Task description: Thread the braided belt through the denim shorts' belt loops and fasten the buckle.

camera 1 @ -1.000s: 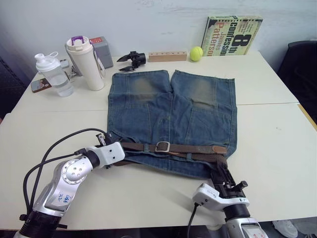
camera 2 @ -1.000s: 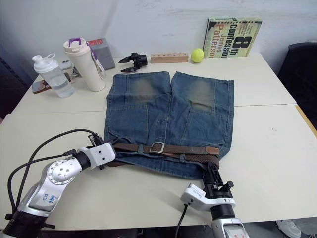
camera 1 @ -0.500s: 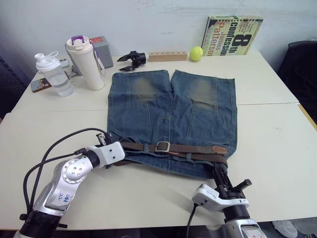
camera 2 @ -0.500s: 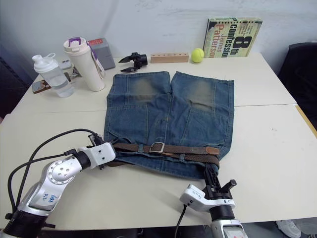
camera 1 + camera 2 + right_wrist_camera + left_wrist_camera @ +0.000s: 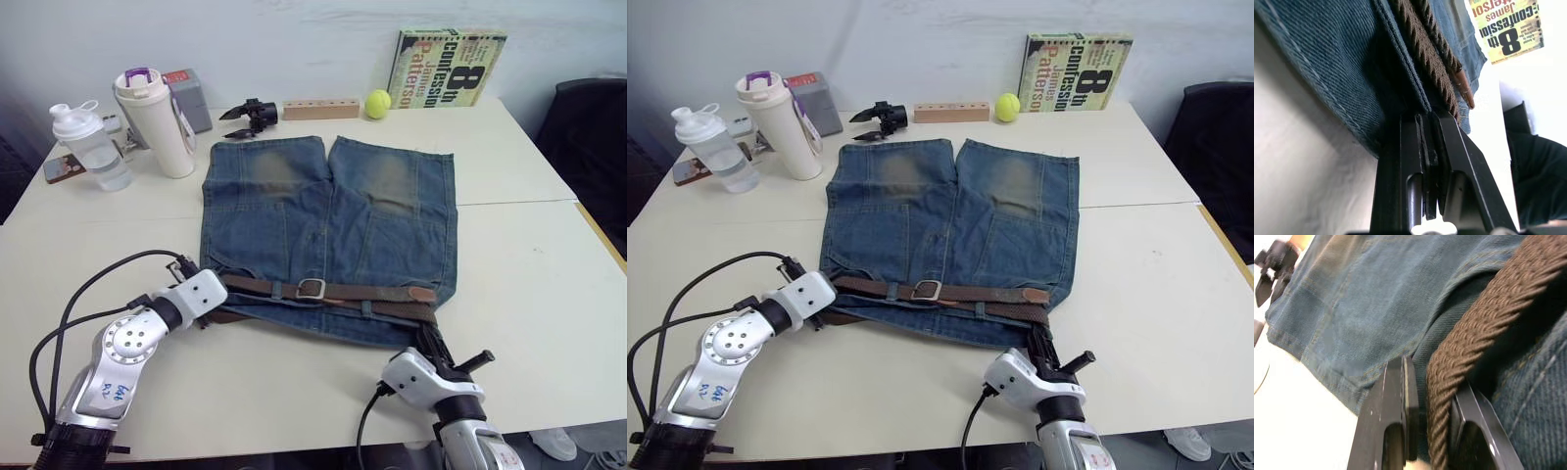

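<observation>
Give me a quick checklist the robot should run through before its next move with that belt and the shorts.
1. Left end effector grips the braided belt: ok, its fingers are shut on the weave.
2. Right end effector holds something: ok, shut on the denim shorts at the waistband edge.
3. Belt runs through the belt loops: ok where visible.
4. Buckle fastened: cannot tell, though the tan tip lies past it.
5. Shorts lie flat on the table: ok.

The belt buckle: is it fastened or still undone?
Fastened: the belt passes through the buckle, its tan tip lying beyond it.
</observation>
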